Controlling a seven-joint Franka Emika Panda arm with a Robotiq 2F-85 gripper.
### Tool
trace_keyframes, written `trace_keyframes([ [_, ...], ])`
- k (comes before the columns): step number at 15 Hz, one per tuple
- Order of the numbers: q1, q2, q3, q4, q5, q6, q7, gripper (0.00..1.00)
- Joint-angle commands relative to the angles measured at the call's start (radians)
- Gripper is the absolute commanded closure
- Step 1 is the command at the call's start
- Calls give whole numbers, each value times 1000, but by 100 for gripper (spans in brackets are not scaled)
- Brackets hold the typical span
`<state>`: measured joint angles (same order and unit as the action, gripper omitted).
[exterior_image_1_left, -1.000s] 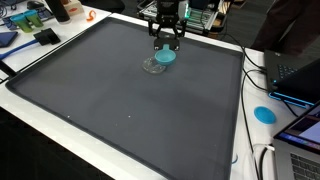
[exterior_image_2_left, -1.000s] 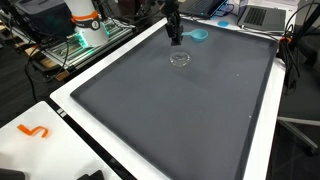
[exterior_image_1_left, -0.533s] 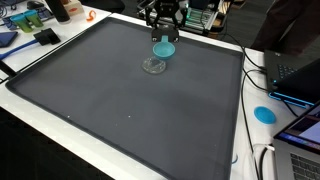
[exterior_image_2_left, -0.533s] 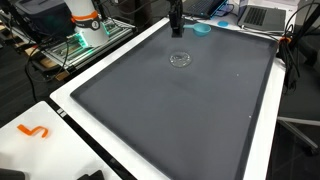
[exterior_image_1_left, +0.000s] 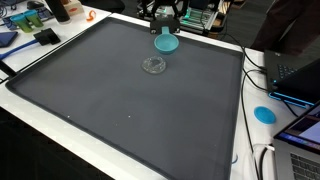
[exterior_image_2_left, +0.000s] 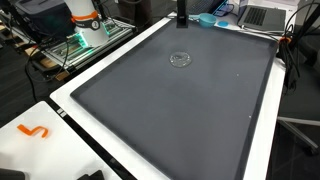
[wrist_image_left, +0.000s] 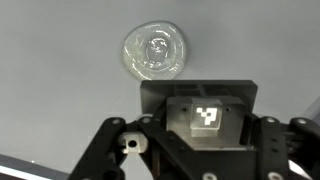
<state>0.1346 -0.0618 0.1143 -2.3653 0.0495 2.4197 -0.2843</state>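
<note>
end effector (exterior_image_1_left: 165, 28) holds teal object (exterior_image_1_left: 166, 44) above clear lid (exterior_image_1_left: 154, 66).

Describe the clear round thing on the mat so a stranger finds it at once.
Start from the big dark mat filling the view. Near the raised hand lies a small round dish. It is see-through, unlike the solid teal scoop just below the hand.

The gripper (exterior_image_1_left: 166, 30) is black, with pinned linkage bars (wrist_image_left: 103, 152) and a grey block (wrist_image_left: 158, 100) bearing a black-and-white square marker (wrist_image_left: 207, 117).
</note>
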Motion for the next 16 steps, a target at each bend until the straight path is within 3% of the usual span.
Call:
trace_keyframes([
  [1, -10, 12, -20, 63, -8, -92, -152, 69],
  [7, -29, 21, -46, 136, -35, -197, -422, 69],
  [16, -54, -11, -69, 128, -49, -201, -740, 69],
])
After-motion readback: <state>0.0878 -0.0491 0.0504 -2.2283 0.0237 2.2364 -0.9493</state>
